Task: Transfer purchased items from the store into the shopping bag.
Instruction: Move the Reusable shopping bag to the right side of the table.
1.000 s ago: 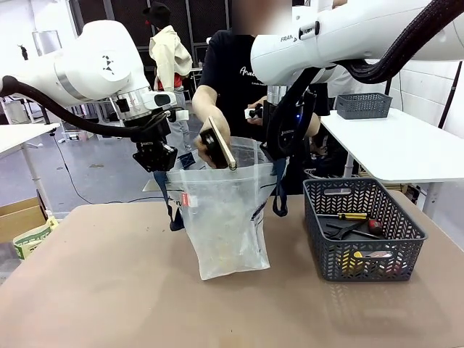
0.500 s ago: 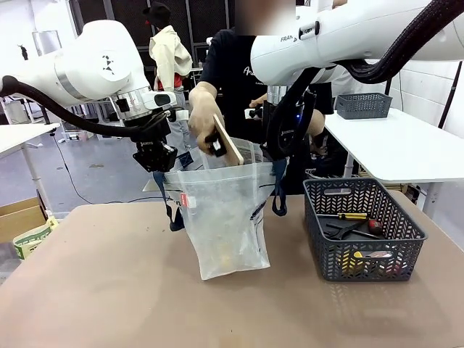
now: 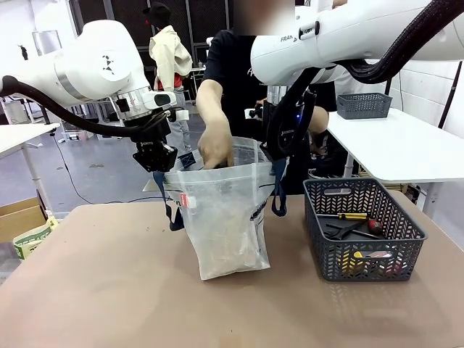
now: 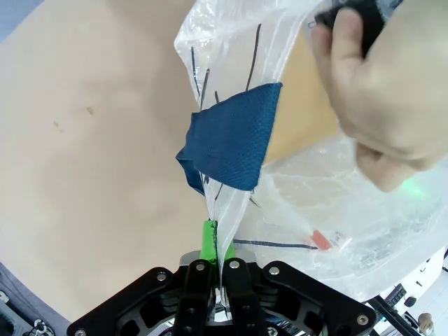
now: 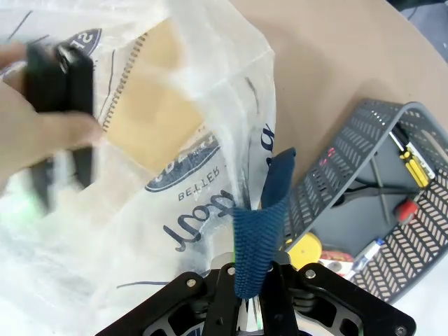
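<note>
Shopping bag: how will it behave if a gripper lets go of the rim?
Likely floppy: the shopping bag is thin, creased film, its mouth stretched between the left gripper and right gripper. Probably light: translucent walls, little bulge. Released, that rim would likely sag, though its base rests on the table.

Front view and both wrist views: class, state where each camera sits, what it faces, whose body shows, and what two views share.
Front view: between the arms, facing the person across the table; left gripper, right gripper, person's hand.
Left wrist view: on that wrist, facing the translucent white plastic shopping bag; own shut fingers.
Right wrist view: on that wrist, facing the bag and dark grey lattice plastic basket; own shut fingers.
Both wrist views share the hand inside the bag.
</note>
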Motion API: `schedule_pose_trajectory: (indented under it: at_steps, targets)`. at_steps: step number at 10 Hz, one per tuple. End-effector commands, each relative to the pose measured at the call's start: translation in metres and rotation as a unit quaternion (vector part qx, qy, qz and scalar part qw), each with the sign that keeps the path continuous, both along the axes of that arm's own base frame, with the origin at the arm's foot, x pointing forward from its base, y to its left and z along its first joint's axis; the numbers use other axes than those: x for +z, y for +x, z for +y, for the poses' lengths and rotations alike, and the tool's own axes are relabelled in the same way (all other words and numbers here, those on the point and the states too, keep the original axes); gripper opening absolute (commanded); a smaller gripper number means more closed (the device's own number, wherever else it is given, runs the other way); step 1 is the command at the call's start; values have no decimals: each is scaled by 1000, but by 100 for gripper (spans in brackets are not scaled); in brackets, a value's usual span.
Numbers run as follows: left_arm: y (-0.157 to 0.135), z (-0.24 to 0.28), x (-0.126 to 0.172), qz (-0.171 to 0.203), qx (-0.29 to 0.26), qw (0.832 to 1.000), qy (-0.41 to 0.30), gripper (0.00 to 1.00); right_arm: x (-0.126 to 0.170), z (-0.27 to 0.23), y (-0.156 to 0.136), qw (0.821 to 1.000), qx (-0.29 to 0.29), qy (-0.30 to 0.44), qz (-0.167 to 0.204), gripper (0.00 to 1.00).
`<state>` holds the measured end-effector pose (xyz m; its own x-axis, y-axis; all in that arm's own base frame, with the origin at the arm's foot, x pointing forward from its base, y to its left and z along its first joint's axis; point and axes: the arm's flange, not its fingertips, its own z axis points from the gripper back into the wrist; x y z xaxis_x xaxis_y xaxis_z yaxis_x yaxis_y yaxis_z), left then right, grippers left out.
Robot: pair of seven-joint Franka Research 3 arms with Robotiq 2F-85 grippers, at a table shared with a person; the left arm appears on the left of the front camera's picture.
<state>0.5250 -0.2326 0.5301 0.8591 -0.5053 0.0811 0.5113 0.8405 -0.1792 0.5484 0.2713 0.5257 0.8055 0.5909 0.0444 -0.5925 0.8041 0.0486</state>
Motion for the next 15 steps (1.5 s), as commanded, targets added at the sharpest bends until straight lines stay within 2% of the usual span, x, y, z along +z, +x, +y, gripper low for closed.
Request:
schedule_pose_trajectory:
  at_steps: [1, 15]
  targets:
    - [0, 1, 0, 0, 1, 1000, 0, 0, 0, 0, 1, 1000, -1, 0, 0, 0]
    - [0, 1, 0, 0, 1, 1000, 0, 0, 0, 0, 1, 1000, -1, 0, 0, 0]
